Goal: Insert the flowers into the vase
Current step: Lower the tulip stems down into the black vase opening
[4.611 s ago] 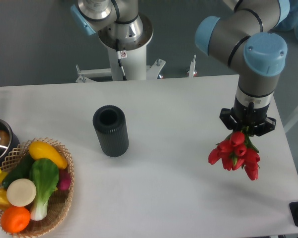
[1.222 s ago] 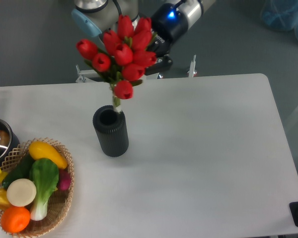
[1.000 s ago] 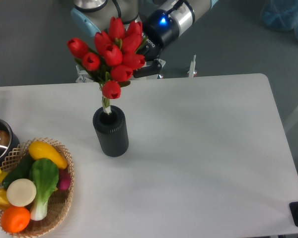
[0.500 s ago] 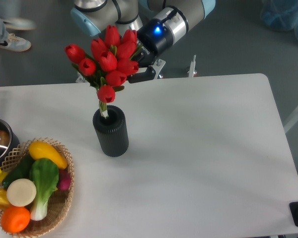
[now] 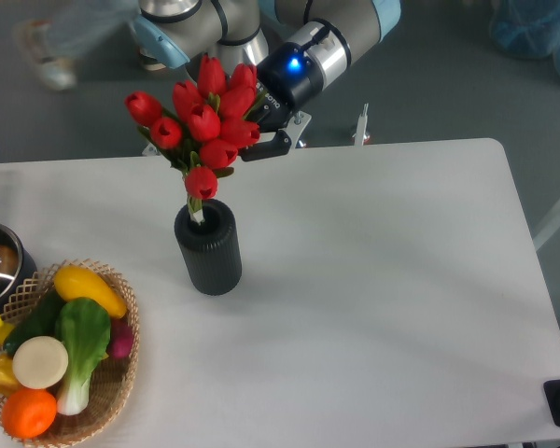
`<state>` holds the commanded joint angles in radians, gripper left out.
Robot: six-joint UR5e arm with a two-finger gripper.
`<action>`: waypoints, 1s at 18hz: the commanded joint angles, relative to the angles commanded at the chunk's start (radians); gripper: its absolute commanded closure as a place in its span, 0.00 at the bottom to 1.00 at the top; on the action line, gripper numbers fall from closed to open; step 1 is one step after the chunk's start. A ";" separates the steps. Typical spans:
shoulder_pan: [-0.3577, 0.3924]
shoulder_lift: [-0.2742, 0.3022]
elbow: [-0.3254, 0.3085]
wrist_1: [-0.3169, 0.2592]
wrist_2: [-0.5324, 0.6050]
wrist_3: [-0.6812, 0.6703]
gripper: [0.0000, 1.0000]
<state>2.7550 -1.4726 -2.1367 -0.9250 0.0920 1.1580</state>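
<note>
Sitting at the surface's (image 5: 373, 280) left edge: wicker basket (image 5: 112, 392) of toy vegetables. Standing upright right of it: vase (image 5: 208, 247), flowers' (image 5: 201, 117) stems dipping into its mouth. Hiding behind the blooms: pincer (image 5: 252, 140), apparently gripping them, opening impossible to judge.

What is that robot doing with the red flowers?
The robot arm is putting the flowers into the vase on the table. Their stems already reach into its mouth, while the red buds stand high above it. The gripper is right behind the bunch, so whether it is gripping cannot be seen.
</note>
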 joint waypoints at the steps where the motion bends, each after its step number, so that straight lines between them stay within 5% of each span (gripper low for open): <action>1: 0.002 0.002 -0.012 0.000 0.000 0.012 1.00; 9: 0.002 -0.002 -0.094 -0.002 0.054 0.104 1.00; 18: -0.002 -0.051 -0.106 0.000 0.104 0.169 0.96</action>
<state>2.7535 -1.5232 -2.2427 -0.9250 0.1961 1.3268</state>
